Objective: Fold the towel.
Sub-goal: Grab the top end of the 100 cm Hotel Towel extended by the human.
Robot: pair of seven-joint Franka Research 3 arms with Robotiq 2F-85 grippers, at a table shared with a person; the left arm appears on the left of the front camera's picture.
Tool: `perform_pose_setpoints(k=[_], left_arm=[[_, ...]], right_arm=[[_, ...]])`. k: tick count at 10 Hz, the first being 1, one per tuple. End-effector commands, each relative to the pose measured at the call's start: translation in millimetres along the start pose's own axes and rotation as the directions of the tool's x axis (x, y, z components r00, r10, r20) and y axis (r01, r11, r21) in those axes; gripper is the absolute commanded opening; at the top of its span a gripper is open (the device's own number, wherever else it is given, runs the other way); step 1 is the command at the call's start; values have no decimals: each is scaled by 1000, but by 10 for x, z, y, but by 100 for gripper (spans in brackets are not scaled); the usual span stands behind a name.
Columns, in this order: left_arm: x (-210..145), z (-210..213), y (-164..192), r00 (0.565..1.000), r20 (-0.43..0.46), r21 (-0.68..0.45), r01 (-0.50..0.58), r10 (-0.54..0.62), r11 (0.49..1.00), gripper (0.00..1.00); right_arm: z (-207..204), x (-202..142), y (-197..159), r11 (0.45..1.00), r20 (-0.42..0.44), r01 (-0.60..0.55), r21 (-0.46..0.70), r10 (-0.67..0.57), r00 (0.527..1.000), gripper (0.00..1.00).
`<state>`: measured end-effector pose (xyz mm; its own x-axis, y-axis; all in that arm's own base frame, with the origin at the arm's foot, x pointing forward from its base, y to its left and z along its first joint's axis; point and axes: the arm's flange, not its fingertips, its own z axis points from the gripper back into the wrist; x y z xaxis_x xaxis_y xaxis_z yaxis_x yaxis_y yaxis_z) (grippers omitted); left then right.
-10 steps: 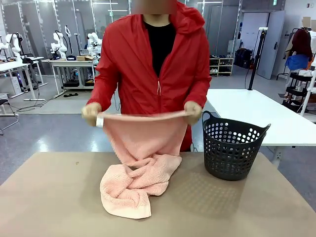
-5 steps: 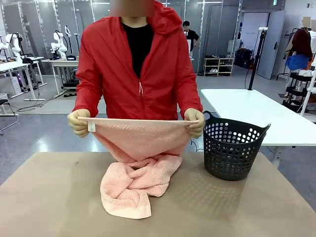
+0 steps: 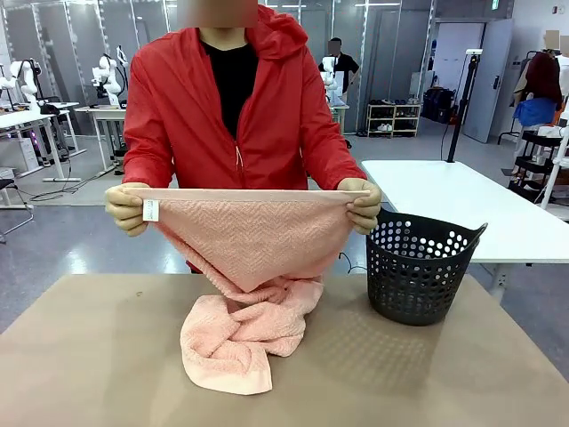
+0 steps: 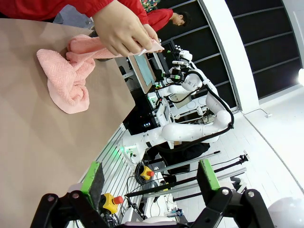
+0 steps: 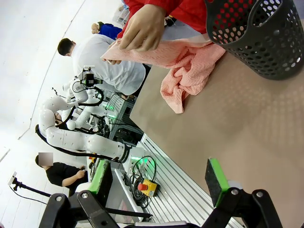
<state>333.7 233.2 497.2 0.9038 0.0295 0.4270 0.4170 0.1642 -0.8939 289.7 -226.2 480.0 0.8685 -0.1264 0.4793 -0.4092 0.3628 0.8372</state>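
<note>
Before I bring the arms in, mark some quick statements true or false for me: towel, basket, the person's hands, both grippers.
1. The person's hands hold the salmon-pink terry cloth towel stretched by its top edge. True.
2. The whole towel hangs clear of the tan table. False: its lower part lies bunched on the table.
3. Part of the towel lies in the black perforated plastic basket. False: the basket stands beside the towel.
4. The left gripper has its fingers apart, holding nothing. True.
5. The right gripper is shut on the towel. False: it is open and empty, short of the towel.
</note>
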Motion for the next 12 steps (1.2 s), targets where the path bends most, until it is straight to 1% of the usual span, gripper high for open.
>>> perform_pose_setpoints(k=[1, 2, 3, 4, 5, 6, 7, 8, 9, 11, 12], left_arm=[[-37, 9, -32, 1000, -19, 0, 7, -7, 1000, 100], [0, 0, 0, 1000, 0, 0, 0, 0, 1000, 100], [33, 9, -114, 997, -42, 28, 69, -68, 997, 100], [109, -15, -341, 980, -127, 118, 170, -155, 978, 100], [234, -78, -679, 947, -210, 209, 285, -242, 935, 100], [340, -202, -991, 908, -284, 274, 386, -309, 881, 100], [416, -401, -1290, 846, -372, 321, 504, -382, 802, 100], [468, -666, -1545, 767, -475, 352, 614, -431, 706, 100], [501, -995, -1791, 672, -579, 363, 720, -462, 592, 100], [414, -1588, -2158, 471, -720, 289, 871, -510, 397, 100], [376, -1804, -2253, 384, -773, 257, 917, -505, 305, 100]], right_arm=[[11, 9, 2, 1000, 10, -21, 10, 21, 1000, 100], [0, 0, 0, 1000, 0, 0, 0, 0, 1000, 100], [24, 27, 90, 996, -20, -68, -51, 67, 998, 100], [57, 76, 282, 971, -54, -200, -131, 194, 979, 100], [60, 175, 571, 910, -117, -349, -222, 331, 936, 100], [21, 262, 869, 837, -179, -471, -279, 437, 882, 100], [-83, 331, 1162, 748, -260, -586, -312, 526, 810, 100], [-234, 384, 1442, 657, -340, -681, -323, 591, 732, 100], [-449, 403, 1742, 548, -424, -772, -322, 646, 635, 100], [-855, 361, 2258, 365, -528, -896, -253, 724, 444, 100], [-1064, 340, 2485, 280, -581, -936, -211, 735, 351, 100]])
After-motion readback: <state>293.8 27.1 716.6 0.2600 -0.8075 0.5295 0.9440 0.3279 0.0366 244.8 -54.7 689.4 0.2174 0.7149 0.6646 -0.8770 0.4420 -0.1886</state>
